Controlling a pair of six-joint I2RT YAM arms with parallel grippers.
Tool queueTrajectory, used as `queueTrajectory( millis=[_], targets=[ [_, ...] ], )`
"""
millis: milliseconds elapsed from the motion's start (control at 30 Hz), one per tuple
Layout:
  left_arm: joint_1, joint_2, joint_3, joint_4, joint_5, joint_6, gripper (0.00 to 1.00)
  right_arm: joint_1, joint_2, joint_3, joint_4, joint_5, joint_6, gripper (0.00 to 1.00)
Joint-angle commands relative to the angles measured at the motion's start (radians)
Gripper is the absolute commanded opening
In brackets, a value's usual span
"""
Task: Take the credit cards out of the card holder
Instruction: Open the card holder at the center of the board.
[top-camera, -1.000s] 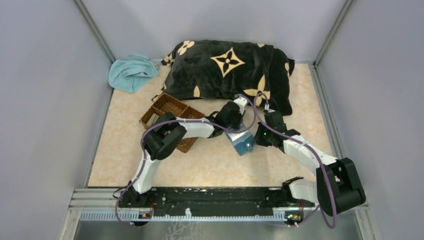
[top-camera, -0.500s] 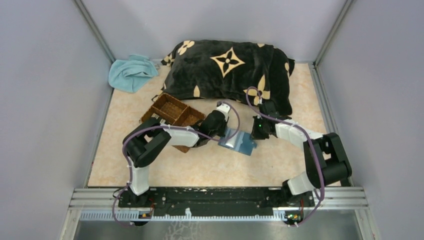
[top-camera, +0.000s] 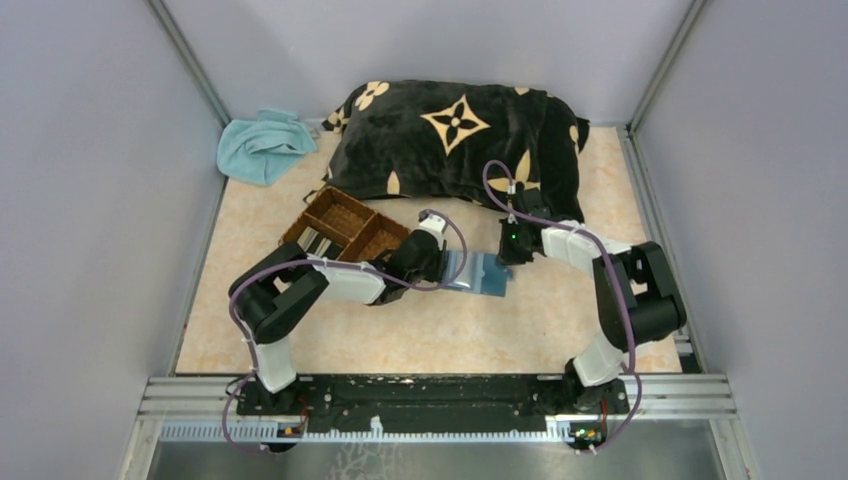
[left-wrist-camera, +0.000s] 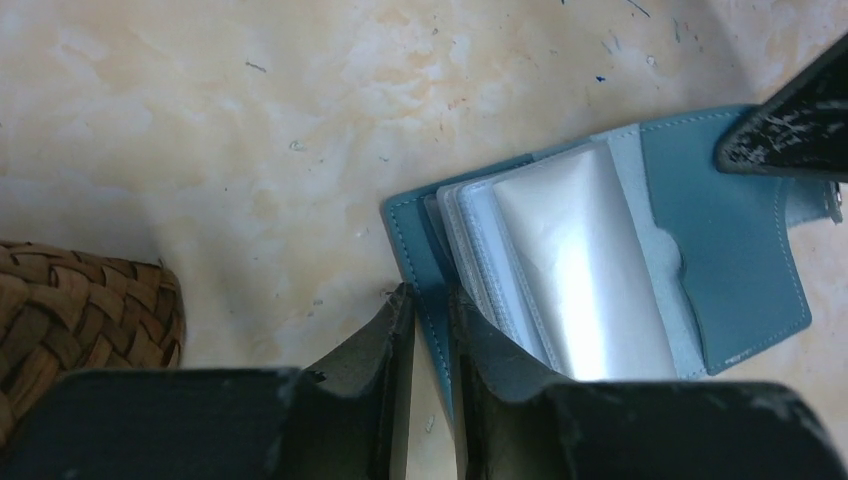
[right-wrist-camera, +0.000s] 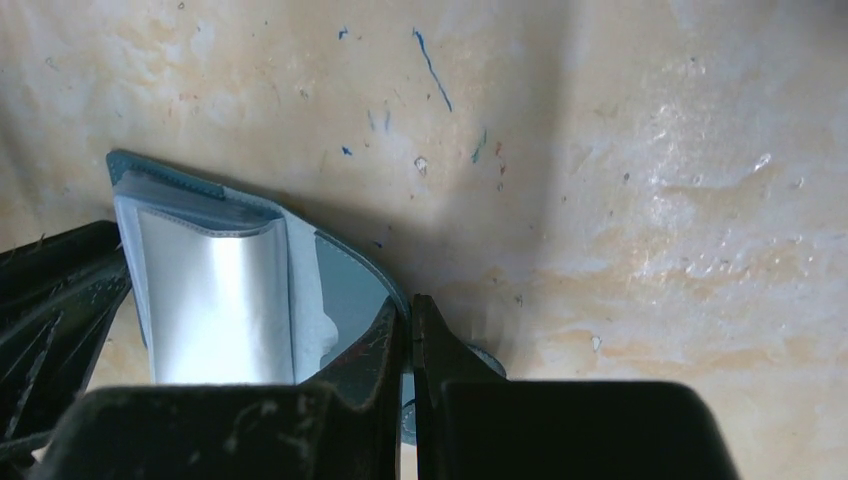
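Centre of table (top-camera: 400, 330), just right of woven tray (top-camera: 345, 225): card holder (top-camera: 478, 272) lies open between my claws; left claw (left-wrist-camera: 430, 300) pinches its left cover edge; right claw (right-wrist-camera: 408, 310) clamped on right flap; credit cards (left-wrist-camera: 580, 270) sit in glossy sleeves (left-wrist-camera: 470, 240), none out; risk: both claws busy, so freeing either lets covers fold back; thin flap may slip.

Left arm (top-camera: 340, 280) and right arm (top-camera: 575, 245): white links, black joint housings, looped purple cables (top-camera: 234, 300), green wrist light (top-camera: 513, 237), scuffed black end effector fingers (left-wrist-camera: 385, 350).
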Motion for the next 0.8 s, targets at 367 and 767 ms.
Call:
queueTrajectory(
  millis=[367, 767],
  targets=[
    [-0.078, -0.034, -0.100, -0.084, 0.033, -0.087, 0.24, -0.003, -0.026, 0.098, 0.073, 0.024, -0.023, 0.55],
    [-0.078, -0.136, -0.112, -0.121, 0.006, -0.112, 0.35, 0.127, -0.259, 0.011, -0.019, 0.219, -0.061, 0.47]
  ],
)
